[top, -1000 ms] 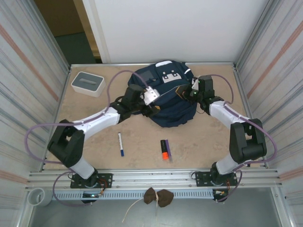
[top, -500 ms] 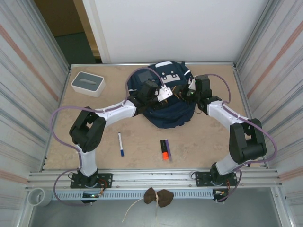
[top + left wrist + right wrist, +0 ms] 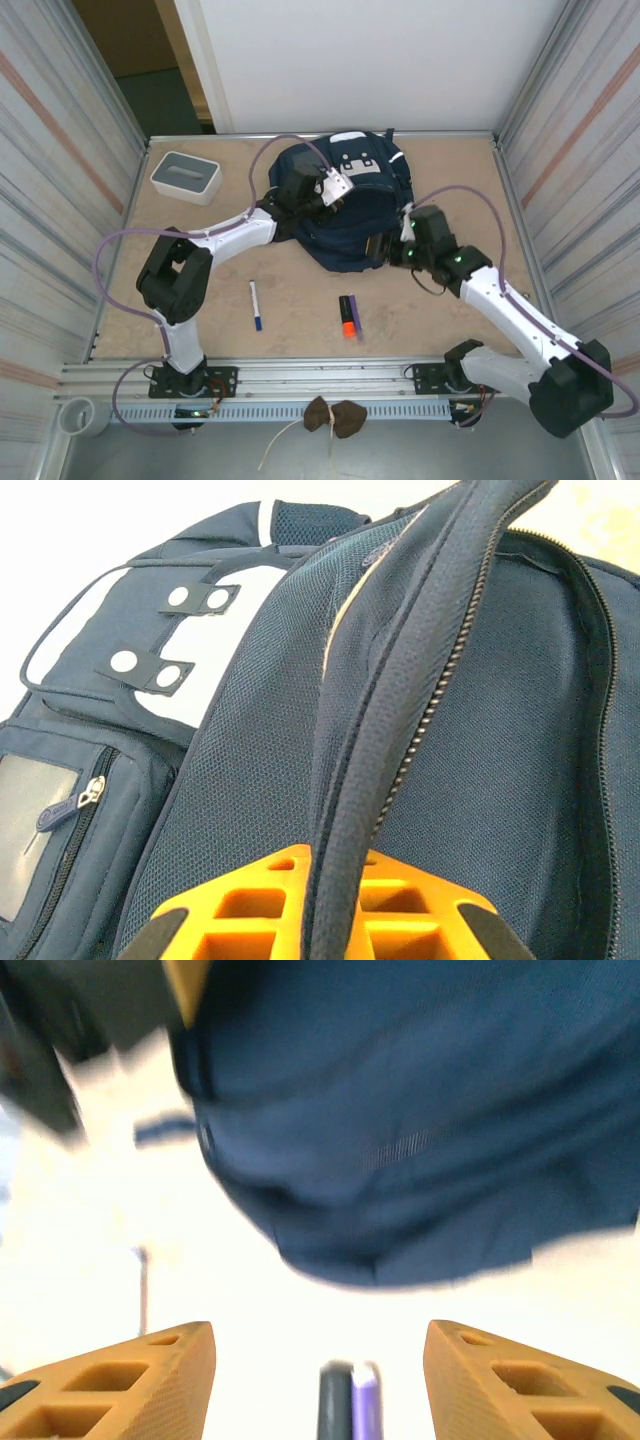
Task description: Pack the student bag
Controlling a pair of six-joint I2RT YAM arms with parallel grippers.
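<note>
Three writing items lie near the front edge of the counter (image 3: 300,285): a pen (image 3: 255,305), a black-orange marker and a purple one (image 3: 347,316). Beyond them, the right gripper (image 3: 388,248) hangs just beside the student bag (image 3: 350,225), jaws released. The bag sits toward the rear edge, centred. On the left gripper (image 3: 335,188), the jaws are clenched on the bag's zippered rim (image 3: 395,780). A white-grey box (image 3: 185,176) occupies the rear-left corner.

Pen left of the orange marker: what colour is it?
White pen with a blue tip, clearest in the top view.
</note>
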